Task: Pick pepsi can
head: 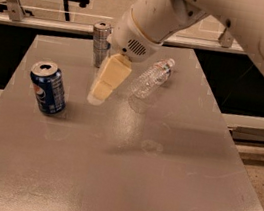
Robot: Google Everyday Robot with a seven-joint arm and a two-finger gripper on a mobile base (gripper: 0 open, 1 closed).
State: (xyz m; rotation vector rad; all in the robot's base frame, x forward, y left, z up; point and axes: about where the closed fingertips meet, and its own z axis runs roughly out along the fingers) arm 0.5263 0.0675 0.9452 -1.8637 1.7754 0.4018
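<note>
My claw [96,97] hung low over the grey tabletop [160,173], slanting down and to the left from my white wrist. The pepsi can [48,89] stood upright near the tabletop's left edge, to the left of my claw and apart from it. A taller silver can [100,43] stood upright farther back, behind my claw. A clear plastic bottle [150,78] lay on its side just right of my claw, its cap pointing toward the far right.
</note>
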